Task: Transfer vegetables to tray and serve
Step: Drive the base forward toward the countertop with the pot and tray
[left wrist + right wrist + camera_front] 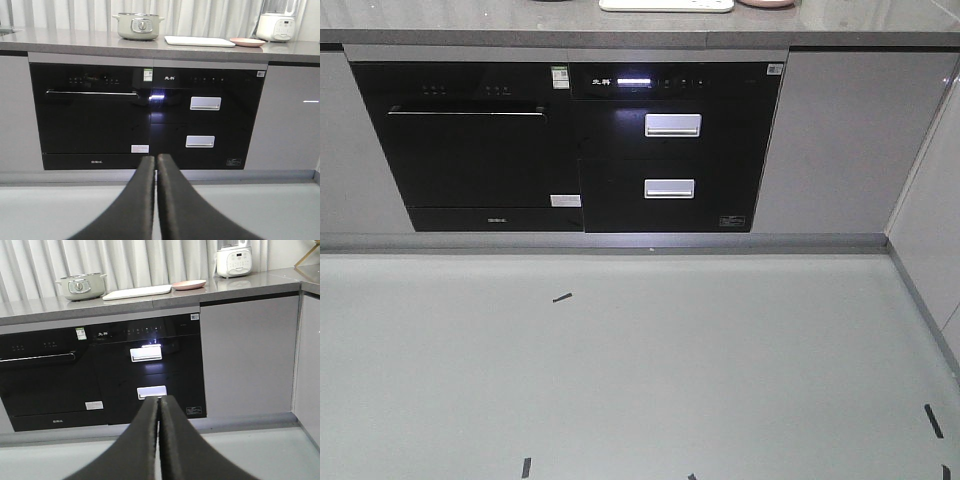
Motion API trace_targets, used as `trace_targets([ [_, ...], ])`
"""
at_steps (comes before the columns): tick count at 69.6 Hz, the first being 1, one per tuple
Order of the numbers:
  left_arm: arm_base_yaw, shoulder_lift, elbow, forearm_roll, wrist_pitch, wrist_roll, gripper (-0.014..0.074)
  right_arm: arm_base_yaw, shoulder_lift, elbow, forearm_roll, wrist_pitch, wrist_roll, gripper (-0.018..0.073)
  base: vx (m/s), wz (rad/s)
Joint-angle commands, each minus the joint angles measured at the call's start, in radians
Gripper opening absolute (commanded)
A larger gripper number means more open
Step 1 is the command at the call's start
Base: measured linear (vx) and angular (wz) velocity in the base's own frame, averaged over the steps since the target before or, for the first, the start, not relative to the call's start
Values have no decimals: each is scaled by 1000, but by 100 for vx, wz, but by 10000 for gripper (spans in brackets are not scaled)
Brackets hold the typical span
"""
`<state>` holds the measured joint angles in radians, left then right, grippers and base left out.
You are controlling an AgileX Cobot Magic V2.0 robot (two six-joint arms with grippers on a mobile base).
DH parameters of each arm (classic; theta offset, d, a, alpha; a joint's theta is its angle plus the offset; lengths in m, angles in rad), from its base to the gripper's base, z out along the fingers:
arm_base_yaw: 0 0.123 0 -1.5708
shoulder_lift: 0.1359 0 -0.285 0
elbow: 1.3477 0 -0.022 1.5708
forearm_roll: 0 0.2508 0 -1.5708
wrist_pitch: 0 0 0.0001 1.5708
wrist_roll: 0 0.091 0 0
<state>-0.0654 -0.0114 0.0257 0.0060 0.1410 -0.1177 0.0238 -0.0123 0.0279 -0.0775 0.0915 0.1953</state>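
A grey counter (75, 42) is seen along the wall. A pale green pot (138, 26) with a lid and two side handles is set on it toward the left. A flat cream-white tray (199, 41) is laid to the right of the pot, apart from it. A pink plate (247, 42) is placed just beside the tray's right end; whether they touch cannot be told. A white appliance (276, 22) is stood behind the plate. Short black marks (562, 297) are scattered on the grey floor (620, 370).
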Motion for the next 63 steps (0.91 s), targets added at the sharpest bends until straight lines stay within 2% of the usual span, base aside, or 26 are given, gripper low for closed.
trace_targets([
  [1,0,-14,27,-6,-73,-9,-6,-4,-6,15,-5,-77,-10,-2,14,1],
  [63,0,-14,27,-6,-73,-9,-6,-4,-6,15,-5,-77,-10,-2,15,-1],
])
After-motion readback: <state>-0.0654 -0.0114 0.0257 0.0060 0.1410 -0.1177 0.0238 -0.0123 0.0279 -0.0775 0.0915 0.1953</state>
